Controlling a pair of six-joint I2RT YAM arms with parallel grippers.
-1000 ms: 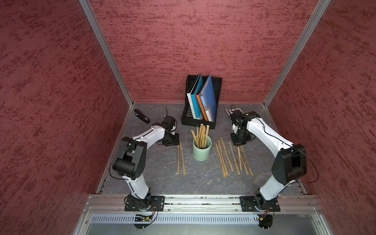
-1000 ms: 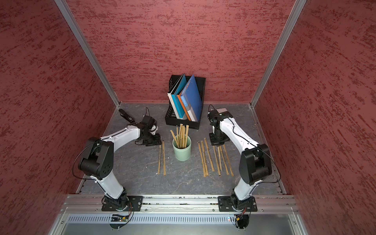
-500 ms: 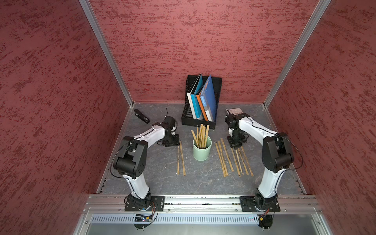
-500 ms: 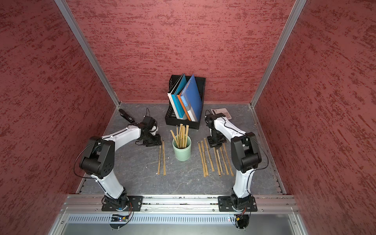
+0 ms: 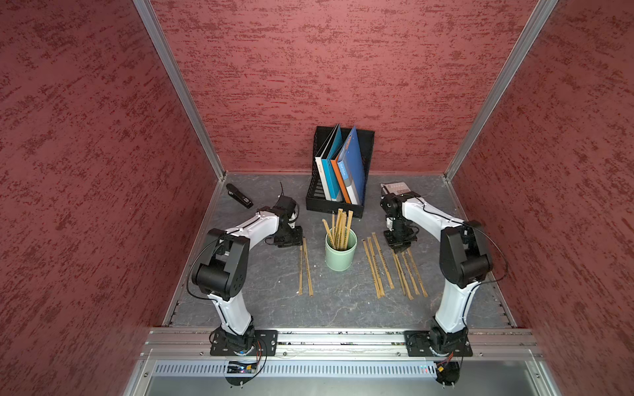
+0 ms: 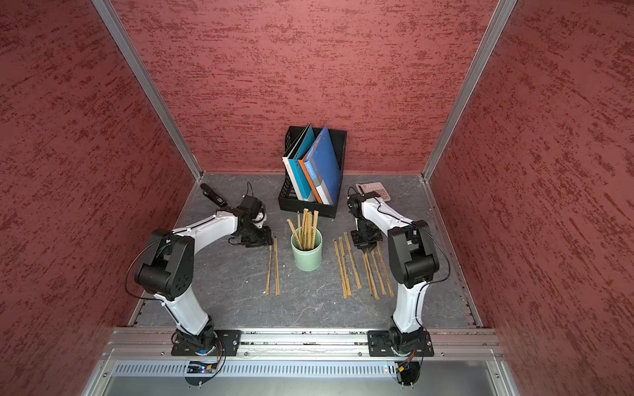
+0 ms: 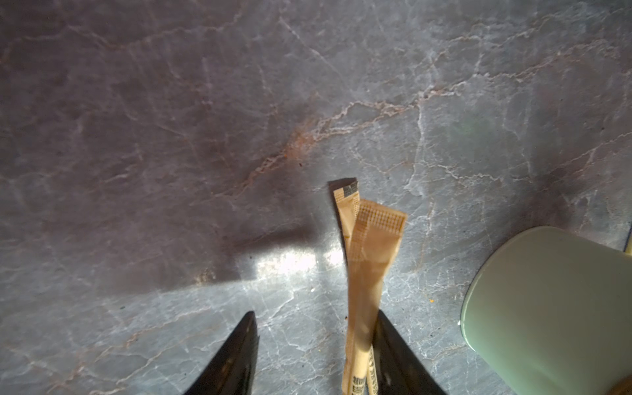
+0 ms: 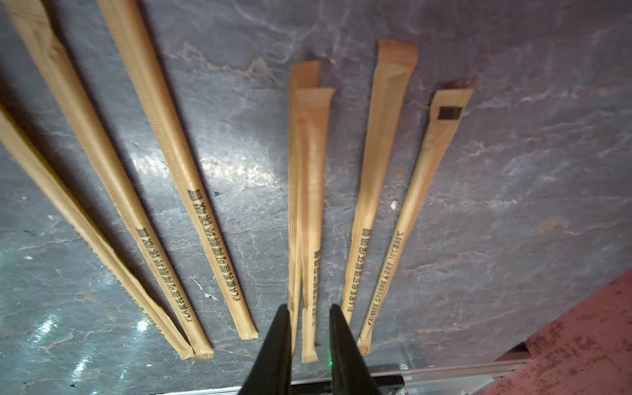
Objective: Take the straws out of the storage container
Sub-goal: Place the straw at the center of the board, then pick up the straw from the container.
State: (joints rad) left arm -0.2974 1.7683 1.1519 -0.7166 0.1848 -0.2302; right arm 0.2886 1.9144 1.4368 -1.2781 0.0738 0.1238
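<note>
The storage container, a mint-green cup [image 5: 339, 255] [image 6: 306, 253] [image 7: 547, 307], stands mid-table with several straws [image 5: 339, 226] upright in it. Two straws [image 5: 304, 267] [image 7: 367, 260] lie left of it. My left gripper [image 5: 291, 240] [image 7: 315, 318] is low over their far ends and open; they rest against one finger. Several more straws [image 5: 391, 267] lie in a row right of the cup. My right gripper [image 5: 399, 245] [image 8: 309, 307] is down at their far ends, jaws slightly apart, with one straw [image 8: 309, 205] lying flat between the fingers.
A black mesh file holder [image 5: 338, 171] with coloured folders stands behind the cup. A black stapler [image 5: 239, 195] lies at the back left and a calculator [image 5: 396, 188] at the back right. Red walls close in three sides.
My right gripper has gone from shut to slightly open at the straws' far ends, and its elbow has swung inward. The left gripper has widened a little and stayed in place.
</note>
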